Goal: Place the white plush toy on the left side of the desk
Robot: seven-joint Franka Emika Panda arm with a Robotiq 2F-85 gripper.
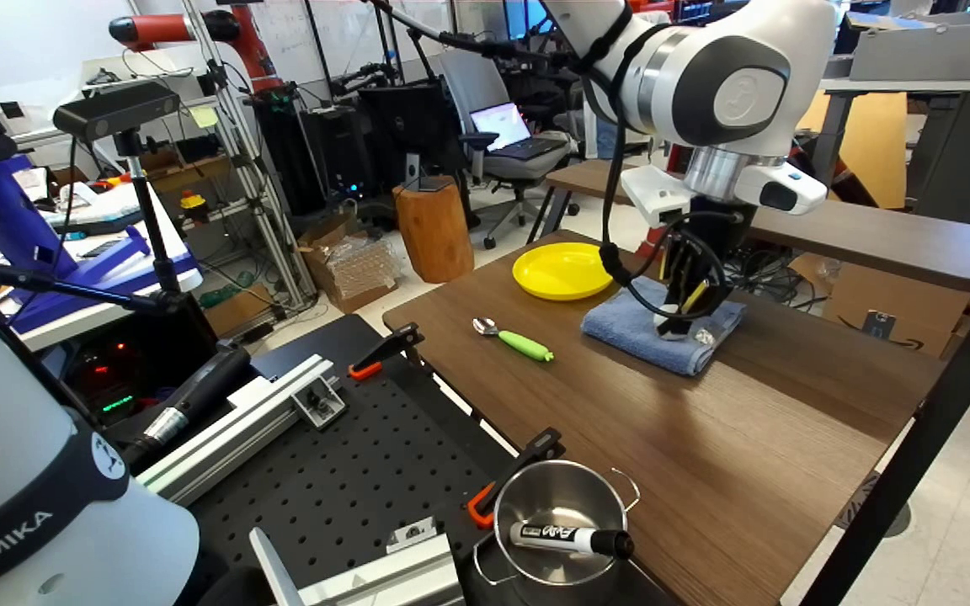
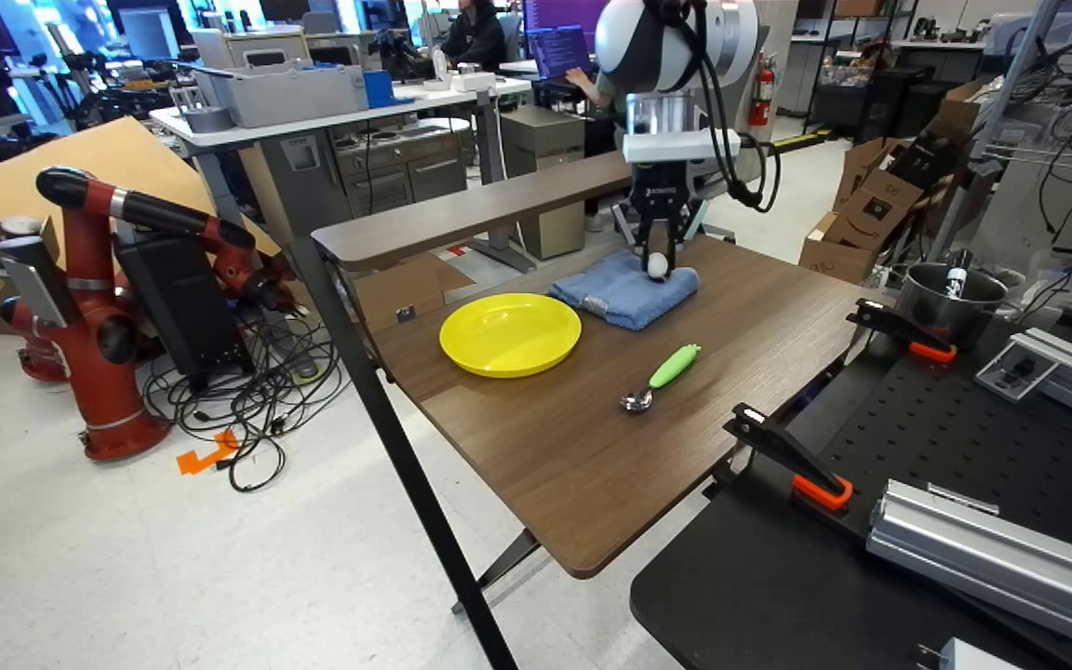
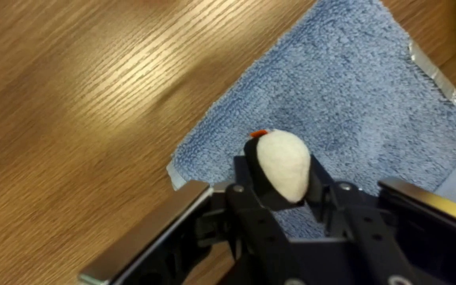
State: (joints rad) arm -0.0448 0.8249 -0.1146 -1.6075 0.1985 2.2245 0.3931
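The white plush toy (image 3: 285, 164) shows in the wrist view as a small white lump with a black side and a bit of orange. It sits between the fingertips of my gripper (image 3: 276, 174), which is closing on it. In an exterior view the toy (image 2: 658, 266) shows as a white spot at the gripper's tips (image 2: 659, 249). The gripper points down over the blue-grey folded cloth (image 2: 634, 296); I cannot tell whether the toy touches the cloth. In an exterior view the gripper (image 1: 680, 313) largely hides the toy. The desk (image 1: 620, 421) is brown wood with a raised back shelf.
A yellow plate (image 1: 562, 271) lies beside the cloth. A spoon with a green handle (image 1: 525, 345) lies nearer the black perforated board (image 1: 384, 471). A metal pot (image 1: 559, 488) holding a marker (image 1: 565, 539) stands by the desk edge. Orange-black clamps (image 2: 792, 456) grip that edge.
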